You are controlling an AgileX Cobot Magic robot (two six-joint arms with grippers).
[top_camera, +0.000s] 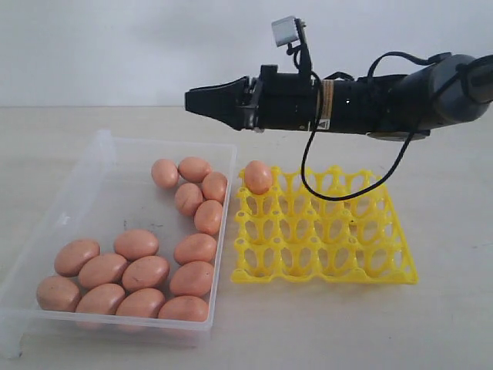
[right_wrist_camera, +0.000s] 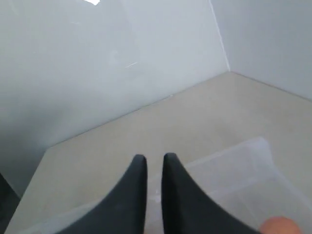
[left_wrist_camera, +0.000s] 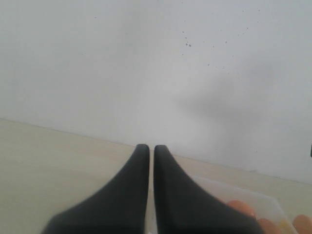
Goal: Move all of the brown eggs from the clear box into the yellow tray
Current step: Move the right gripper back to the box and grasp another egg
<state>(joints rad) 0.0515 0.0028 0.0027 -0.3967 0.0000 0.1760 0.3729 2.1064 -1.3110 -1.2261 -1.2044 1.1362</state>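
Observation:
Several brown eggs [top_camera: 135, 243] lie in the clear box [top_camera: 92, 160] on the left, in a row along its right wall and a cluster at its near end. One brown egg [top_camera: 257, 176] sits in the far left corner cup of the yellow tray [top_camera: 331, 262]; the other cups show nothing in them. My right gripper [top_camera: 189, 100] hangs in the air above the box's far right corner, with its jaws together and nothing between them. In the right wrist view the gripper [right_wrist_camera: 155, 158] points over the box [right_wrist_camera: 243, 165]. My left gripper [left_wrist_camera: 151, 147] is shut and holds nothing.
The box and tray stand side by side on a pale tabletop [top_camera: 447, 193], with a white wall [top_camera: 115, 46] behind. The right arm's black cable [top_camera: 339, 196] loops down over the tray's far side. A box corner [left_wrist_camera: 265, 200] and an egg [left_wrist_camera: 241, 207] show in the left wrist view.

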